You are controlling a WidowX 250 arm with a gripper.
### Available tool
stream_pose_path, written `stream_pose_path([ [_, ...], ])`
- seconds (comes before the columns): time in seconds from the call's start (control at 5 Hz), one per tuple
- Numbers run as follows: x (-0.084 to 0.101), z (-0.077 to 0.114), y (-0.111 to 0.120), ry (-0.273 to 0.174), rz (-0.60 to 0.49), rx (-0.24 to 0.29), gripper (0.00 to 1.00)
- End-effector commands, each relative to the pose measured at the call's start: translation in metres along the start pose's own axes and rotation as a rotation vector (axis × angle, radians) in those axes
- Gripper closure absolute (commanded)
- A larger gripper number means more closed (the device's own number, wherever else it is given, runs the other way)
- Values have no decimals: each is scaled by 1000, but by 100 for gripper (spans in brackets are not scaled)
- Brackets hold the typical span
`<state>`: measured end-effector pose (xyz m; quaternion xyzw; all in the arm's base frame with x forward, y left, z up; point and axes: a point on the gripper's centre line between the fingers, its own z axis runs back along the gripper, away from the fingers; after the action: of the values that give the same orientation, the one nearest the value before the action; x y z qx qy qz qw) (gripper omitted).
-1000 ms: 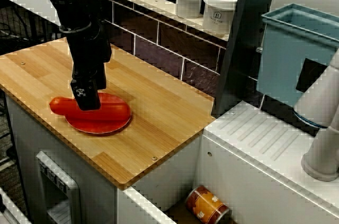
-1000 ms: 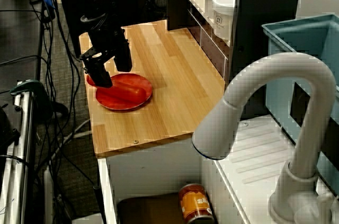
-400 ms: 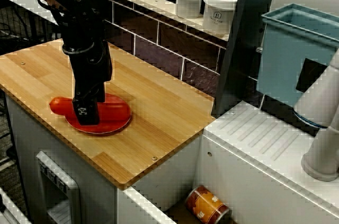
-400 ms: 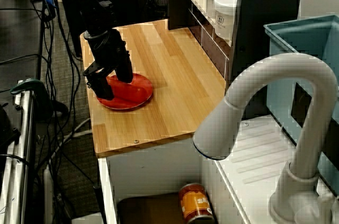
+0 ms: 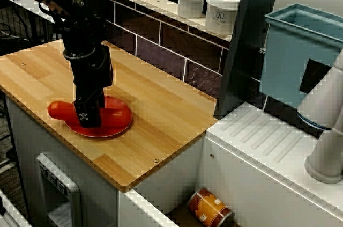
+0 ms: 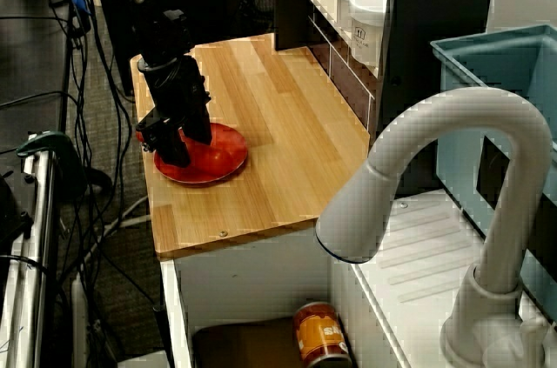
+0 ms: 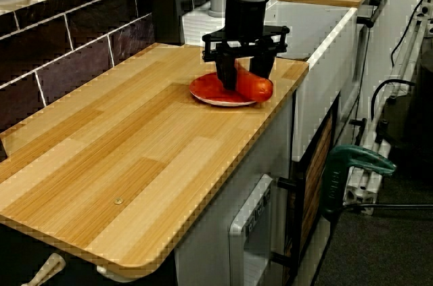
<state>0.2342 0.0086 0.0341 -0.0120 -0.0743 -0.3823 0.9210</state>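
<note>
As the counter-level view shows, my gripper (image 7: 245,80) stands astride the red sausage (image 7: 258,88) lying on the red plate (image 7: 203,93), jaws apart either side, not visibly pinching. I judge the grasp in hand; closing calls for a centred squeeze.

Low view along the surface: the black claw (image 7: 243,80) stands upright over a red plate (image 7: 205,90) near the far right corner of the wooden surface (image 7: 135,164). Its two fingers (image 7: 227,73) are lowered on either side of a red elongated item (image 7: 256,86) lying on the plate. The fingers sit close against the item, but whether they press it cannot be confirmed from this angle. A dark tiled wall (image 7: 67,42) borders the left edge, and a green clamp (image 7: 355,164) sits lower right.
</note>
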Motion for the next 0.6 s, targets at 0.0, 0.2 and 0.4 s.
stream_pose_path([
  [0.0,-10,23,23,-21,39,27,100],
  [0.2,-2,50,33,-44,2,4,100],
  [0.4,15,59,45,-58,-230,39,100],
])
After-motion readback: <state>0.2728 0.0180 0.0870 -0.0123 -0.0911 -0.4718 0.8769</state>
